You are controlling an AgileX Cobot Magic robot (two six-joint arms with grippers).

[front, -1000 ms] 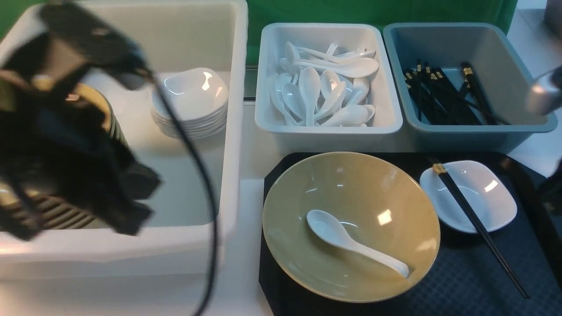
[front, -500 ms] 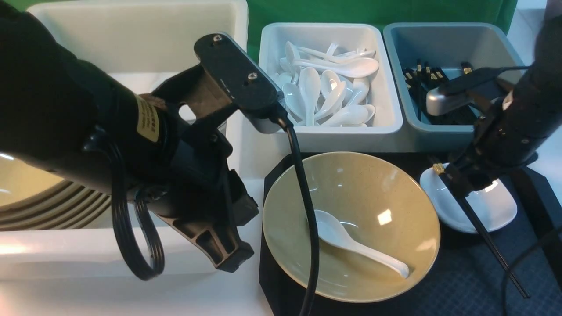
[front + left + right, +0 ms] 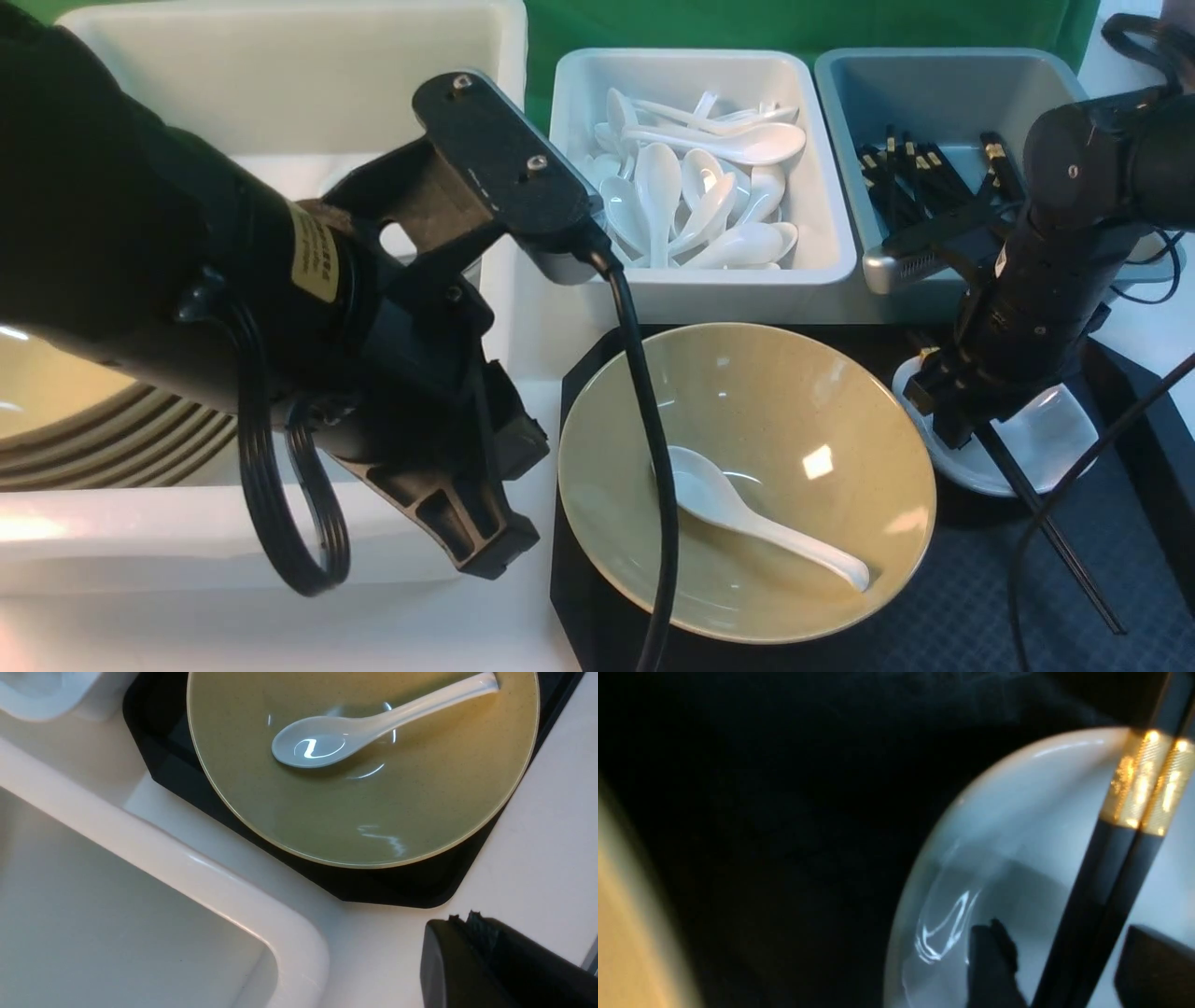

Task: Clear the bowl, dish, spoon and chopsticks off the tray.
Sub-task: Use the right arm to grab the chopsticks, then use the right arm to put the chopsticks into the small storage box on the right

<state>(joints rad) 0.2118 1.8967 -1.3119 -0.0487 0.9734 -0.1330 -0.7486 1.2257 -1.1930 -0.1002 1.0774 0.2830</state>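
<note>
Right hand has dropped to the dish rim, straddling the chopsticks.

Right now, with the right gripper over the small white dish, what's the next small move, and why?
Probably close the right gripper on the chopsticks. In the right wrist view its fingers stand on either side of the pair, near the gold bands, not yet pinching. The chopsticks lie across the dish, so its hollow likely leaves room beneath them for the fingers.

The tan bowl, white spoon and white dish are glossy. The black tray looks like matt, diamond-textured plastic.
</note>
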